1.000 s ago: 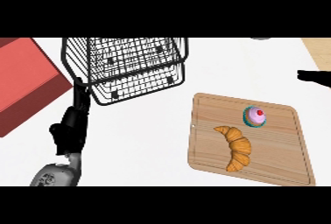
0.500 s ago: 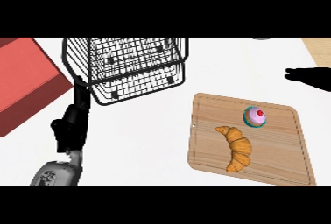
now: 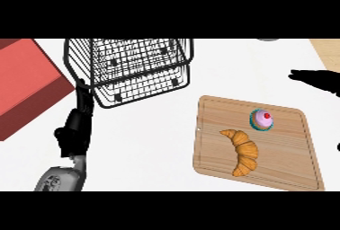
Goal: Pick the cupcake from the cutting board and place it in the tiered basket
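So far nothing is moved: the cupcake (image 3: 262, 119) sits on the cutting board (image 3: 279, 166), basket (image 3: 133, 67) well apart. Right hand (image 3: 319, 80) hovers beyond the board, fingers extended, holding nothing. Left hand (image 3: 76, 132) rests open. You have grasp, carry and placement left.

We look steeply down on a plain white counter (image 3: 153, 148) that fills nearly the whole view, evenly lit, with only soft, faint shadows on it. At the counter's left edge we see a large red block (image 3: 26, 85), set at an angle and cut off by the view. At the far right corner a strip of pale wood (image 3: 327, 50) shows past the counter's edge, and at the far edge we can make out a small grey shape (image 3: 268, 39) that we cannot identify.
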Robot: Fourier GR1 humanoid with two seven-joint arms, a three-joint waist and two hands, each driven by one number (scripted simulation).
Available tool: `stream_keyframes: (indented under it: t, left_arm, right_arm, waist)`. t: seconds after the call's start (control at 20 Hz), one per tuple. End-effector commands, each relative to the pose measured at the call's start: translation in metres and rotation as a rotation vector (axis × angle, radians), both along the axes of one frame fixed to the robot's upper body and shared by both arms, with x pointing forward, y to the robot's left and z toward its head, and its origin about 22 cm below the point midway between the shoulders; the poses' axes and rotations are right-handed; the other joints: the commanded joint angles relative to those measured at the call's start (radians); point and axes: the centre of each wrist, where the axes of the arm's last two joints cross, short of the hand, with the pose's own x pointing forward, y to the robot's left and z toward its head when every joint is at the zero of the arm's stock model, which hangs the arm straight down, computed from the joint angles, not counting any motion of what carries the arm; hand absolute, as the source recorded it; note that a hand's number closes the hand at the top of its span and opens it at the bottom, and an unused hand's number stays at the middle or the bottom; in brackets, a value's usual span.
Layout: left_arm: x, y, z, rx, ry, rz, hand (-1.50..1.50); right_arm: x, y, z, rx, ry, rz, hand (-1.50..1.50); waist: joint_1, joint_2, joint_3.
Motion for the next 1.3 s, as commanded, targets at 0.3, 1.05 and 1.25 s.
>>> stream_keyframes:
  t: [0.3,1.05,1.25]
  left_arm:
    - [-0.007,-0.024,-0.002,-0.009,0.007,-0.080,0.00]
    - [0.002,-0.003,0.015,0.002,0.007,-0.067,0.00]
    - [-0.016,-0.020,0.002,-0.024,0.005,-0.080,0.00]
  right_arm:
    - [0.013,-0.023,-0.029,0.027,0.052,0.013,-1.50]
    - [0.032,0.022,-0.054,0.027,0.110,0.029,-1.50]
    - [0.027,0.009,-0.054,0.028,0.108,0.045,-1.50]
  waist:
    - [-0.002,0.004,0.000]
    - [-0.002,0.002,-0.001]
    - [-0.003,0.001,-0.001]
